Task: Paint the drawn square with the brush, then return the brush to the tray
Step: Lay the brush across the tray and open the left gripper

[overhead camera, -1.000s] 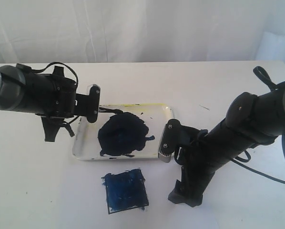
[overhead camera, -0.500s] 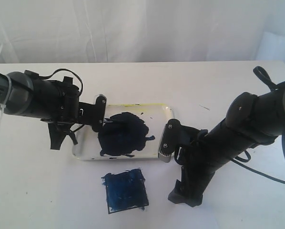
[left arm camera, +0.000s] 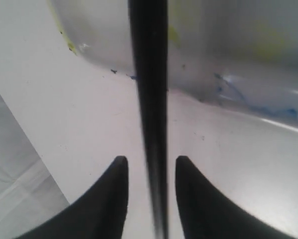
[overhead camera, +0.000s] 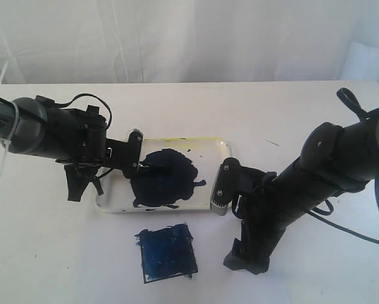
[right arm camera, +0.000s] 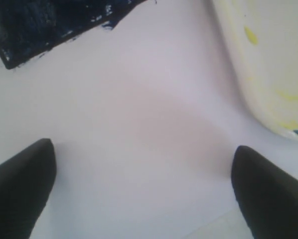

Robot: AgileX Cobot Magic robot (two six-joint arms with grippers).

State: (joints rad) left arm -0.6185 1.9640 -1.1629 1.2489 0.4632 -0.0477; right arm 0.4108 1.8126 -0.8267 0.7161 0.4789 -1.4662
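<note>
The white tray (overhead camera: 210, 152) holds a big dark paint blob (overhead camera: 164, 177). My left gripper (overhead camera: 140, 163) hangs low over the tray's left end. In the left wrist view the thin black brush (left arm camera: 149, 74) runs lengthwise between the left gripper's (left arm camera: 150, 162) fingertips, and a pale gap shows on each side of it. The tray's wall (left arm camera: 228, 45) lies just beyond. In the exterior view the brush is lost against the blob. The drawn square (overhead camera: 167, 253), smeared dark blue, lies in front of the tray. My right gripper (overhead camera: 256, 216) stands wide open beside the tray's right end, holding nothing.
White paper covers the table. In the right wrist view the painted square's corner (right arm camera: 34, 25) and the tray's yellow-stained corner (right arm camera: 268, 64) flank the bare paper under the right gripper (right arm camera: 144, 154). The right arm's base (overhead camera: 246, 259) sits right of the square. A white curtain hangs behind.
The left arm has swung right from the tray's left edge to over its left end, and dipped slightly. The right arm, the square and the tray have not moved.
</note>
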